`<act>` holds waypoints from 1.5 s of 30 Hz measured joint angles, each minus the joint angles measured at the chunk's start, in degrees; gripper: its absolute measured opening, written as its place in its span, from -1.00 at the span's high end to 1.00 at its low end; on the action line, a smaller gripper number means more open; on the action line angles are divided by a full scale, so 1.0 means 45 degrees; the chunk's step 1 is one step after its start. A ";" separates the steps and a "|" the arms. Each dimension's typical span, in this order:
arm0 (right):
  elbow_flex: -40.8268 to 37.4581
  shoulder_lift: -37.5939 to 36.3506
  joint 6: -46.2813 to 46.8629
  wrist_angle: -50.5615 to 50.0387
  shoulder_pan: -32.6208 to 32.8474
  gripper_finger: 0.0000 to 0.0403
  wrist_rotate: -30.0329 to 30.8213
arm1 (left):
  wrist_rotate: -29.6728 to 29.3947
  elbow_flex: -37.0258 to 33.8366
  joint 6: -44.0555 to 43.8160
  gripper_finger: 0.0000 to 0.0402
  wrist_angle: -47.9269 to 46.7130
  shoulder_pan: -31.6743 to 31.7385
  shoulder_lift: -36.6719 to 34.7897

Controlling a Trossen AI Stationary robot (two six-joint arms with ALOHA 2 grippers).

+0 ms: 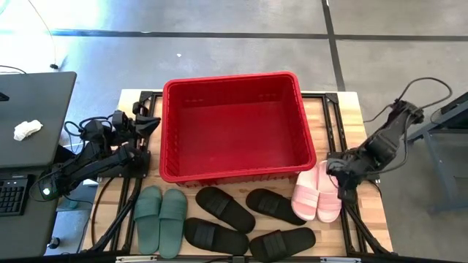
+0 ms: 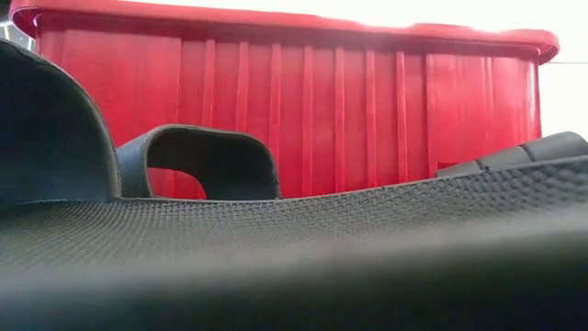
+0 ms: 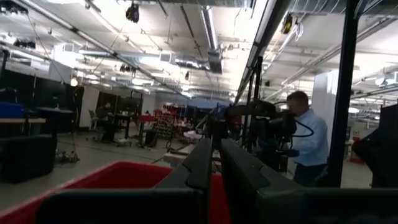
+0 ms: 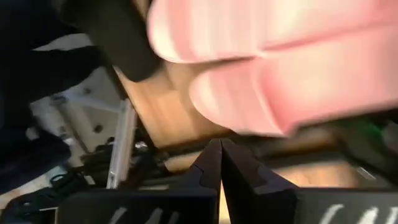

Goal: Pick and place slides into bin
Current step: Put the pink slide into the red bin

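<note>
Right gripper (image 1: 344, 191), fingers closed and empty, hangs just beside the pink slides (image 1: 317, 191); we find the bin (image 1: 235, 174) empty, all slides left.

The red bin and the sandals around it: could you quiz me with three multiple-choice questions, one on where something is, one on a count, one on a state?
1. Where does the pale pink pair lie?
A. inside the bin
B. on the table by the bin's corner, beside the right gripper
C. next to the green pair

2. How many black slides are on the table?
A. two
B. four
C. six

3. What is in the red bin?
A. nothing
B. the green pair
C. one black slide

Answers: 1 B, the high view shows it beside the right gripper. 2 B, four black slides lie in front of the bin. 3 A, its floor is bare.
</note>
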 joint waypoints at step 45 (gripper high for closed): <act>-0.5607 0.0195 0.1025 0.3802 -0.0164 0.08 -0.0378 | -0.0005 0.0000 0.0629 0.87 -0.1292 -0.0001 0.0000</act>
